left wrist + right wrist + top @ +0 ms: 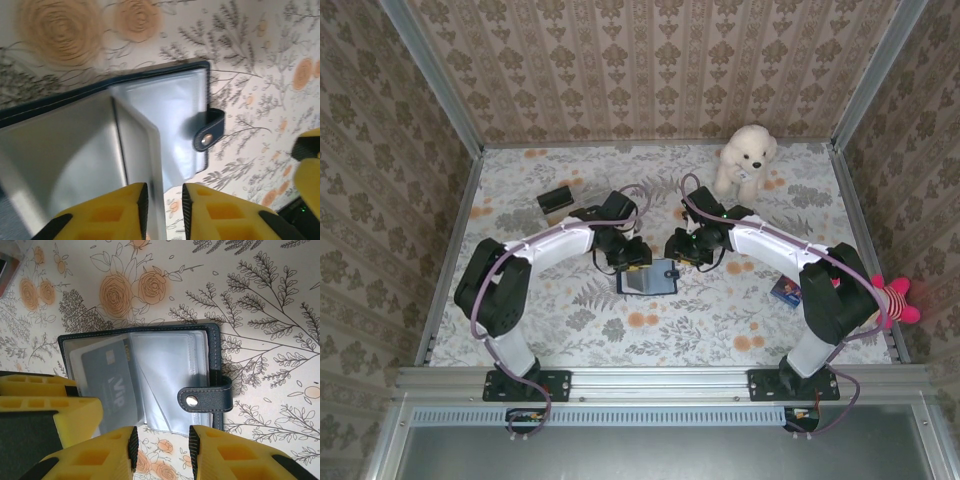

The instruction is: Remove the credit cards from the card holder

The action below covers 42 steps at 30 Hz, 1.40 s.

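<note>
1. Lettering: the only writing that can be read is "VIP" and a small "LOGO", printed sideways on a grey card (107, 385) that sits inside a clear sleeve (165, 375) of the card holder (216, 365). A small gold chip shows above the letters.
2. The snap on the clasp tab (205, 400) bears no mark that can be read. The print on the blue packet (785, 290) by the right arm is too small to make out.
3. The card holder (648, 278) lies open and flat on the flowered table (720, 320), about mid-table, with its sleeves facing up and the clasp tab sticking out past one edge.
4. Both arms reach forward from the near edge with their elbows out to the sides. Their forearms angle inward, and the wrists meet low over the holder.
5. The left gripper (632, 258) sits at the holder's far left corner. From its wrist camera, the left gripper (164, 192) has its yellow fingers (120, 212) a little apart. A raised clear leaf (145, 150) runs down into the gap, table shows beside it, and nothing is pinched.
6. The right gripper (680, 247) is at the far right corner. In its wrist view the right gripper (163, 435) has its fingers parted. They stand at the free edge of the sleeves, beside the tab, and grasp nothing.
7. A plush dog (745, 160) sits at the back of the table, and a clear box (556, 203) lies far left.
</note>
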{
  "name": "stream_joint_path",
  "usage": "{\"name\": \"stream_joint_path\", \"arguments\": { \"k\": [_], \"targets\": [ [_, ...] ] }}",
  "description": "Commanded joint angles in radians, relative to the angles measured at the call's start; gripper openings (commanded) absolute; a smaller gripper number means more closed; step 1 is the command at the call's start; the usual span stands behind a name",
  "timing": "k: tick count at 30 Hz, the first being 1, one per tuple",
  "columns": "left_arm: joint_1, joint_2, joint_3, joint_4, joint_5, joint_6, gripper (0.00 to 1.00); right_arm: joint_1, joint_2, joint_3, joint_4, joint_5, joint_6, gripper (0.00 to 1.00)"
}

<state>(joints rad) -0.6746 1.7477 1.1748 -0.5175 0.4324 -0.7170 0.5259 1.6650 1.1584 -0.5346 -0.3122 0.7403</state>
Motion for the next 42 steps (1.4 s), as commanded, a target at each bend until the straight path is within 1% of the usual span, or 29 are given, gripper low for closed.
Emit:
{"name": "stream_joint_path", "arguments": {
  "k": [1,6,9,12,15,17,19,20,24,30,34,42],
  "targets": [
    [-0.017,0.043,0.04,0.026,0.042,-0.011,0.32,-0.005,-0.031,-0.005,-0.021,-0.002,0.024,0.35],
    [-0.033,0.073,0.047,0.046,0.059,-0.024,0.37,-0.025,-0.055,-0.028,-0.017,0.033,0.033,0.35],
    [-0.006,0.032,0.006,0.087,0.05,-0.058,0.41,-0.033,-0.07,-0.041,-0.011,0.036,0.011,0.36],
    [0.031,-0.026,-0.052,0.141,0.058,-0.089,0.42,-0.031,-0.061,-0.036,-0.008,0.009,-0.021,0.37],
    [0.051,-0.045,-0.083,0.153,0.061,-0.101,0.39,-0.015,-0.033,-0.015,-0.008,-0.008,-0.041,0.36],
    [0.053,-0.041,-0.102,0.168,0.062,-0.115,0.33,0.004,-0.008,0.004,-0.008,-0.01,-0.043,0.33],
    [0.052,-0.029,-0.114,0.185,0.068,-0.13,0.27,0.019,0.018,0.018,-0.008,-0.013,-0.038,0.29],
    [0.051,-0.023,-0.12,0.189,0.067,-0.139,0.25,0.028,0.032,0.024,-0.008,-0.014,-0.036,0.27],
    [0.044,-0.009,-0.141,0.196,0.042,-0.174,0.25,0.049,0.081,0.047,-0.01,-0.013,-0.052,0.25],
    [0.031,0.015,-0.147,0.211,0.046,-0.189,0.25,0.049,0.139,0.052,-0.009,-0.036,-0.061,0.24],
    [0.019,0.037,-0.145,0.225,0.06,-0.193,0.25,0.049,0.171,0.056,-0.008,-0.063,-0.061,0.19],
    [0.015,0.051,-0.159,0.225,0.031,-0.194,0.26,0.049,0.22,0.064,-0.008,-0.06,-0.068,0.15]
  ]
}}
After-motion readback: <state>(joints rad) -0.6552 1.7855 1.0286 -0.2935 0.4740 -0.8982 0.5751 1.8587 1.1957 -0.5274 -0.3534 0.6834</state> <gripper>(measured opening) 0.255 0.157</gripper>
